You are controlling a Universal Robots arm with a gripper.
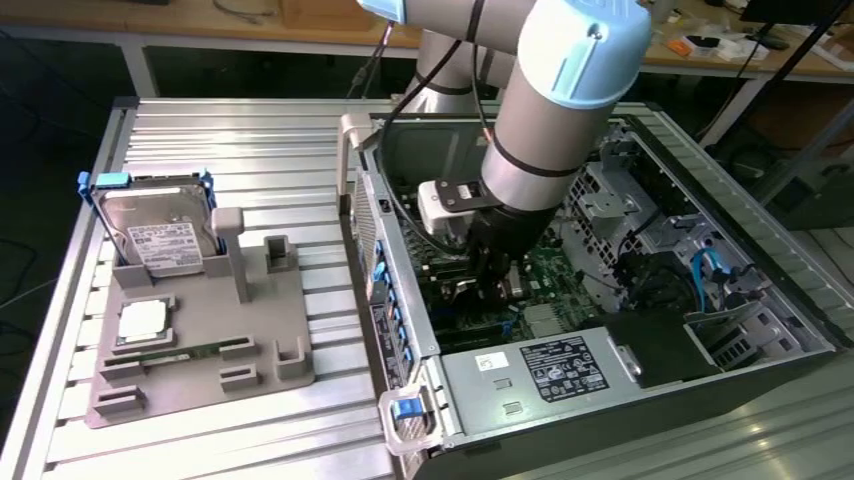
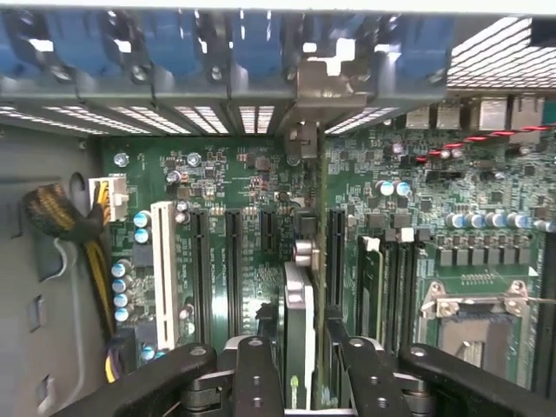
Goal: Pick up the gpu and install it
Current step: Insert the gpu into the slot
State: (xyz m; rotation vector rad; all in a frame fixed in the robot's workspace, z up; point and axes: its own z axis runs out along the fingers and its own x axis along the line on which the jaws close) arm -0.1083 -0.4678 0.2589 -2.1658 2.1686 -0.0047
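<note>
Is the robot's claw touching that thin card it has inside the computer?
Touching. In the wrist view the gripper has one finger on each side of the gpu, pressed against its edge-on card above the motherboard.

Grey arm (image 1: 561, 110), light-blue caps, black fingers (image 2: 258, 382)

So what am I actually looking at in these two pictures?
A robot arm is working inside an opened computer case on a metal table. One picture comes from a camera off to the side, the other from a camera on the arm's wrist, looking down past its claw. The claw grips the gpu, a thin card seen edge-on, standing upright over the green motherboard and its slots. Beside the case, a grey tray holds a silver hard drive and a small square chip.
</note>
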